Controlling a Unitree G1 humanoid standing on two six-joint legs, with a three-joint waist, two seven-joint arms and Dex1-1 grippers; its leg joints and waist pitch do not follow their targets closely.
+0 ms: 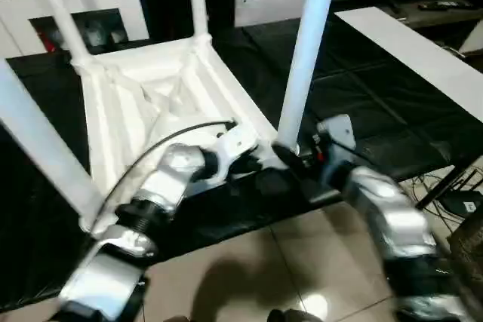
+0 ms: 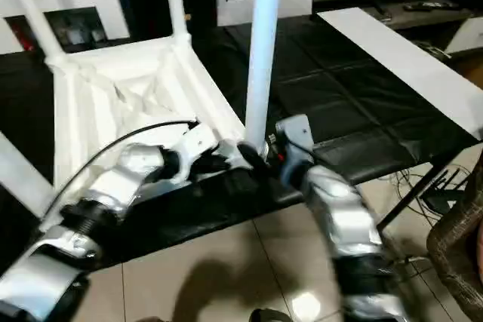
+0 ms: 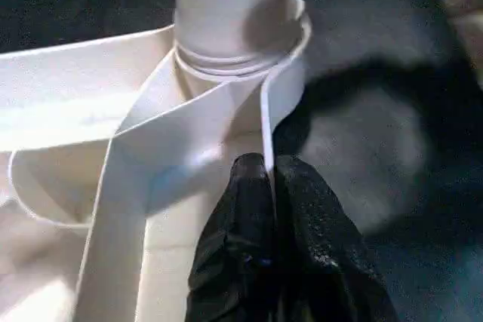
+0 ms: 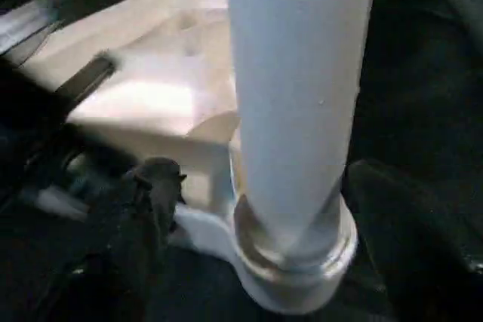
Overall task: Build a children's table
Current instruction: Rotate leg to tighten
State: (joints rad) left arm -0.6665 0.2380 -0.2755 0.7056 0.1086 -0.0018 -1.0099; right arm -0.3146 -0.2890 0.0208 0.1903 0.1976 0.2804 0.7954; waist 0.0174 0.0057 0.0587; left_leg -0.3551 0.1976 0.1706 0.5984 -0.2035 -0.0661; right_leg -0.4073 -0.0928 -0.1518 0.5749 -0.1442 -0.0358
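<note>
Table: your children's table lies upside down on the black mat, ribbed underside facing up, its near corner at the mat's front edge just above the tiled floor.
Legs: you can see four white legs standing up from the corner sockets; the near-right leg rises from the corner closest to both grippers, and the other three stand at the far-left, far-right and near-left corners.
Corner socket: in your right wrist view the leg's base sits inside the round collar of that corner.
Left gripper: your left gripper has its two black fingers pressed together on the thin white rim of the table top, right beside the near-right socket.
Right gripper: your right gripper sits at the foot of the near-right leg with its fingers spread either side of the collar; whether they touch it you cannot tell.
Around: a flat white board lies on the mat to the right, well apart from the table, and a white cabinet stands behind at the left.
</note>
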